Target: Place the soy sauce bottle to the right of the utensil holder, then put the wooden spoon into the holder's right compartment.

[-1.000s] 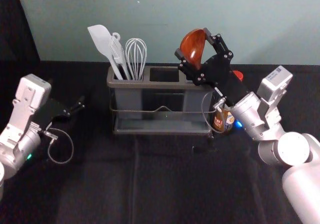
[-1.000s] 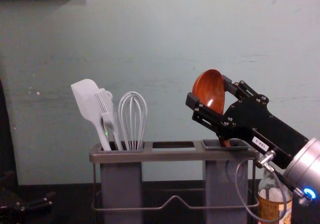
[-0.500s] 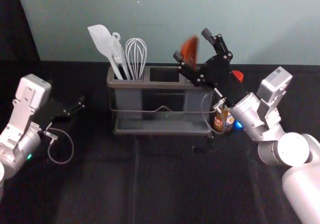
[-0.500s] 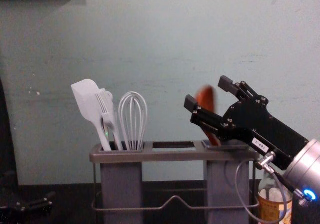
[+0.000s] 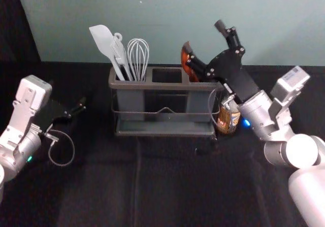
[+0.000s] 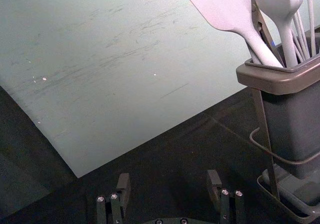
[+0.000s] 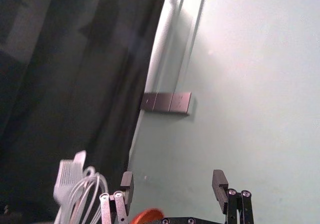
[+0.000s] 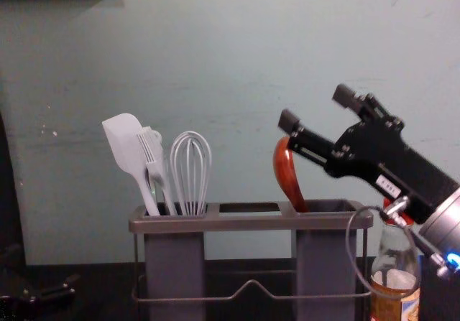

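Spoon (image 8: 287,174), perhaps touching the gaping right end effector (image 8: 316,107), leans in the holder's (image 8: 215,225) right compartment (image 8: 325,263), bottle (image 8: 392,308) alongside, left arm (image 5: 26,102) leftward.

I work in soft, rather dim light. Behind the utensil holder (image 5: 167,86) the wall (image 5: 167,19) reads pale and fairly even, with a faint, broad shadow to the holder's right. My right hand (image 5: 204,36), above the holder's right end, stands nearly black against it. In front of the holder, the dark tabletop (image 5: 167,181) swallows most detail. White casing (image 5: 301,151) on my right arm shines brightly, well right of the holder; a blue light (image 5: 246,122) glows nearer. Above the holder's left end, the spatula (image 6: 222,6) glares almost blank in one patch.
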`<state>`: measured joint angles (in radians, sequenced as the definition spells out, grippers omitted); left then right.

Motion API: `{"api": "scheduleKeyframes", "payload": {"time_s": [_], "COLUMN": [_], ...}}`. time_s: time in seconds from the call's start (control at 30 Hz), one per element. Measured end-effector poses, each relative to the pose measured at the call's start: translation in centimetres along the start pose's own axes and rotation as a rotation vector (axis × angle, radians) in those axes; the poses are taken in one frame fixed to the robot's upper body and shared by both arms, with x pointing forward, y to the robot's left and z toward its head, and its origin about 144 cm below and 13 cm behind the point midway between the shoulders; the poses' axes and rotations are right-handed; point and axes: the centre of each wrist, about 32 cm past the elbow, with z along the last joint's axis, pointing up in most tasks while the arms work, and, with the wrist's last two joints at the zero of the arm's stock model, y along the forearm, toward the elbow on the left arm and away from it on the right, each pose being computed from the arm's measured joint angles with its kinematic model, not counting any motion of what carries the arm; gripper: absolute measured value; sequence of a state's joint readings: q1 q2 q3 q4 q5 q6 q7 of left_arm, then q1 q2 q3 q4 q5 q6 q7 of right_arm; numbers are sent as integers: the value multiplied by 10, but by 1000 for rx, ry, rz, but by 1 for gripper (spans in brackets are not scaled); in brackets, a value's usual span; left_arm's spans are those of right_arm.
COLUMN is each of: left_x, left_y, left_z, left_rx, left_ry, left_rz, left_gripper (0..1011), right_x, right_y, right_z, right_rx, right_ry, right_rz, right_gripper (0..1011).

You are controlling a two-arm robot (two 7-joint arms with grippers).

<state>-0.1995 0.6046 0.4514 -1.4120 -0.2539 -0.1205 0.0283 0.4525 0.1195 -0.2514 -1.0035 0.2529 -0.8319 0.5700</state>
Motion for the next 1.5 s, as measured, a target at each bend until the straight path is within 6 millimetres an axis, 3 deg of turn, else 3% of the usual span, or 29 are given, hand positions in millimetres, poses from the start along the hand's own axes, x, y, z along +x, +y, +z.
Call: {"api": "scheduleKeyframes", "payload": {"time_s": [0.53,0.97,1.23,1.5], "left_x": [0,0,0,0], "left_y": [0,0,0,0], "left_z": [0,0,0,0], "left_rx": [0,0,0,0], "left_ry": [0,0,0,0], "left_rz": [0,0,0,0], "left_gripper": [1005,1005,1005,1005], "right_x": [28,56,55,46], "right_y": [-18,-53,-71,-79], "right_z": [34,33,30,42], "right_rx": [115,138,12,-256], "right_ry": [-119,-302,-307,-220], "right_rz": [-122,-342,-411,-461], "right_gripper": [1004,1004,1004,1004]}}
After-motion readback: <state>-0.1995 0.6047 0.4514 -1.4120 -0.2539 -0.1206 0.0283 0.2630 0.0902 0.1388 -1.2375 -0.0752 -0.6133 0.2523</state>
